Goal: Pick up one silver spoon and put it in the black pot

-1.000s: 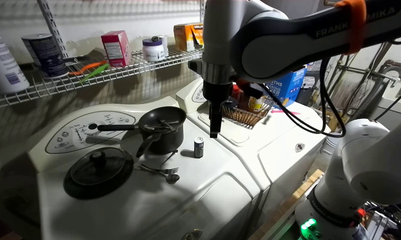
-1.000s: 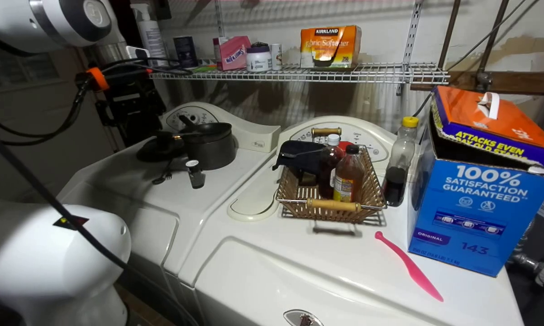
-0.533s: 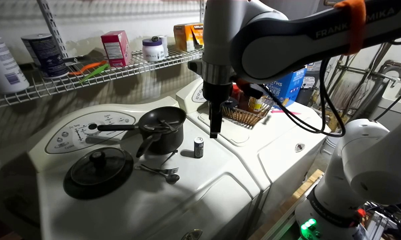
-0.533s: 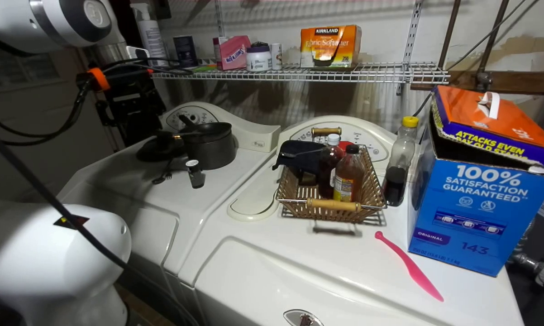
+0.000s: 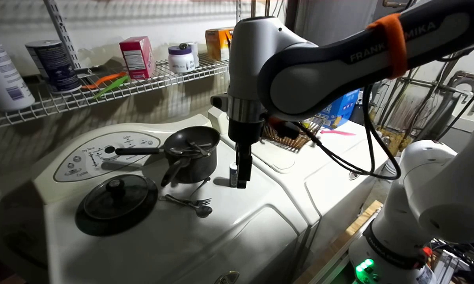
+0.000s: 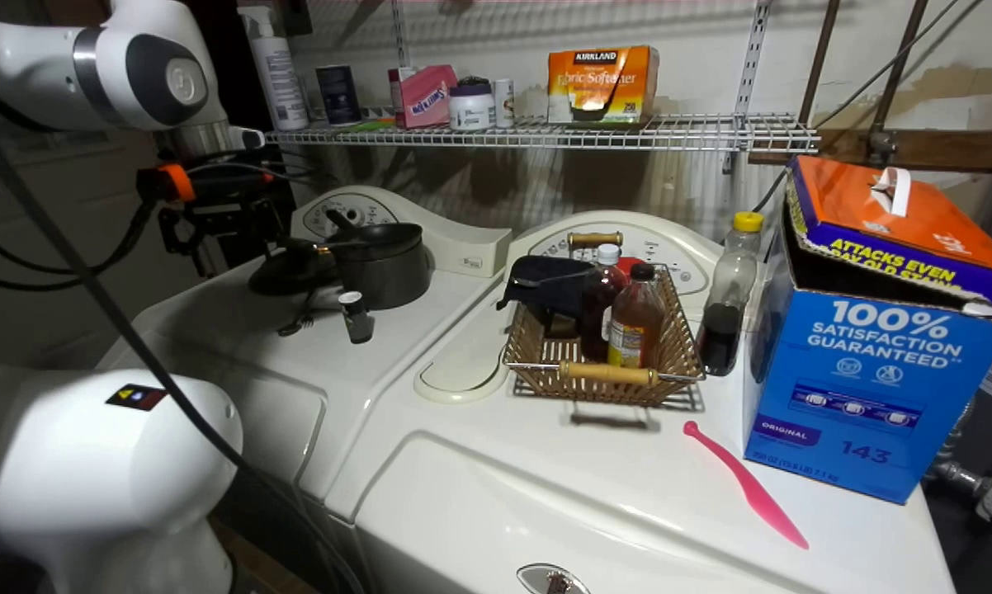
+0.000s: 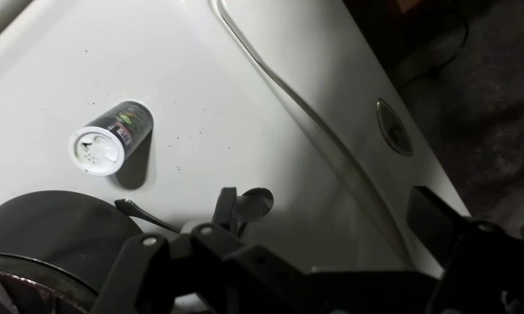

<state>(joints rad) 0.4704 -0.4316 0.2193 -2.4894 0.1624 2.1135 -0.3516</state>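
Spoon (image 7: 264,199) partly behind gripper (image 7: 321,203), wrist view

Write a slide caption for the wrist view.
Open black jaws partly hide a silver metal spoon near a round black pot and a dark cylindrical shaker.

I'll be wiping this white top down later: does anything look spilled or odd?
Yes: in the wrist view, dark specks lie scattered on the white top near the upright shaker. They look like spilled seasoning, perhaps from it, though I can't confirm that.
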